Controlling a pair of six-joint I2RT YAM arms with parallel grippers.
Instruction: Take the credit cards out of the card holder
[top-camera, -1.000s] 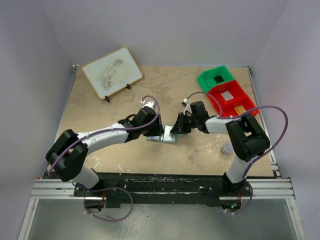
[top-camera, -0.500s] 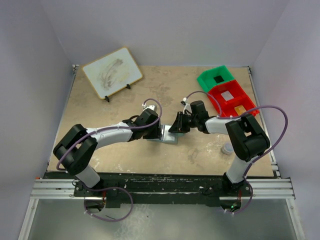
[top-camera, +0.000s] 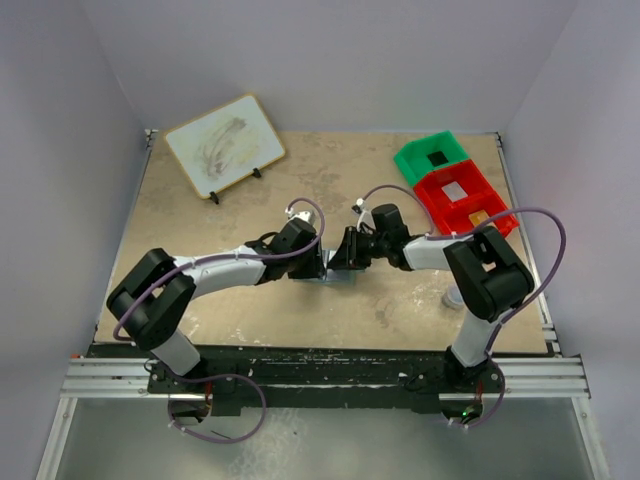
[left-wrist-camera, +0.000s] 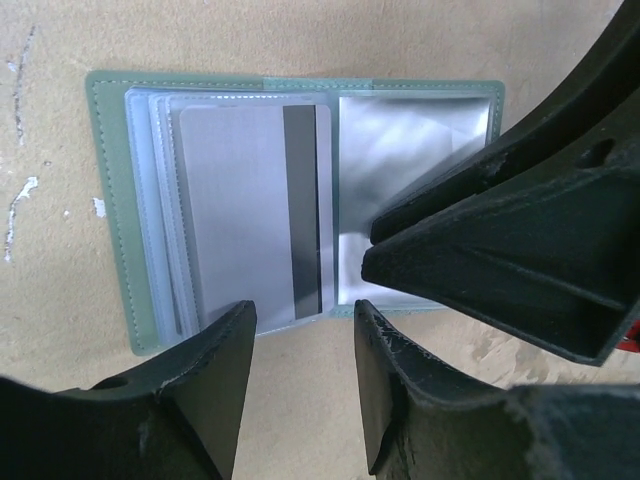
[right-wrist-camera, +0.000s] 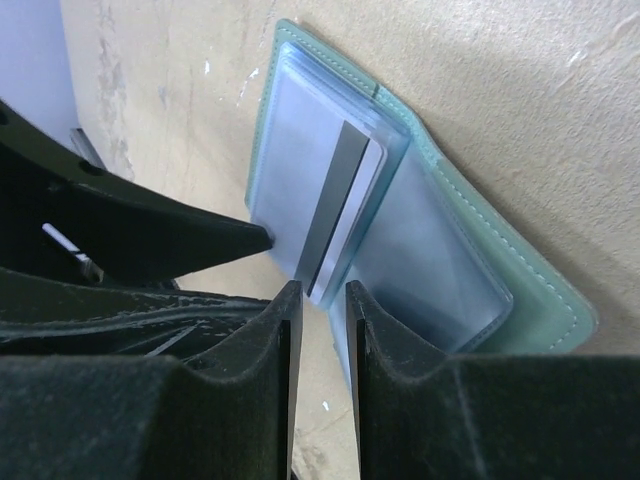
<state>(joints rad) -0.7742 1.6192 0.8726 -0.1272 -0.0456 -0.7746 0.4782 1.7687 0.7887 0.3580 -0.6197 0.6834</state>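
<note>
I observe the card holder (left-wrist-camera: 110, 200) lying open, silver card (left-wrist-camera: 250, 210) exposed. Left gripper (left-wrist-camera: 300, 350): jaws apart, empty. Right gripper (right-wrist-camera: 322, 330): jaws narrowly apart.

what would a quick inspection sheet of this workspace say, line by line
surface: beige tabletop, mottled with pale scuffs
job's things: card holder lies open and flat; a grey card with a dark stripe sits in one panel's clear sleeve
clutter: green bin, red bins, picture board on a stand, small pale round thing by the right arm's base
grippers: left gripper open at the holder's near edge, holding nothing; right gripper jaws a narrow gap apart, tips at the card's edge, no grip seen
cables: purple cable loops along both arms, none on the holder
surroundings: pale walls on three sides, metal rail at the near edge
</note>
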